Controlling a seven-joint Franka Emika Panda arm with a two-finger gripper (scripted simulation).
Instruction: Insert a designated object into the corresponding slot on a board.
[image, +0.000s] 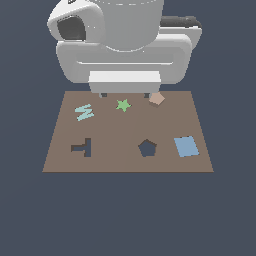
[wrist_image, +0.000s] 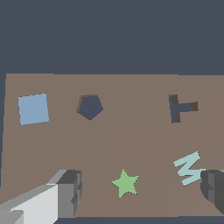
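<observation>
End effector (image: 125, 94) hangs open and empty over the far edge of the board (image: 128, 160), upper centre of the exterior frame; fingers (wrist_image: 70, 192) spread wide in the wrist view with the green star (wrist_image: 125, 183) between them. Tan block (image: 157, 99) lies on the board in the upper right, just beside one fingertip, not grasped. Pentagon slot (image: 147, 148) sits lower centre-right, well apart from the block, between the T cutout (image: 83, 147) and the blue square (image: 186, 146).

Risks, as judged: the fingers currently straddle the star, so descending here closes on nothing. The block looks rotated; a skewed grasp or unmatched rotation could jam it on the slot rim.
</observation>
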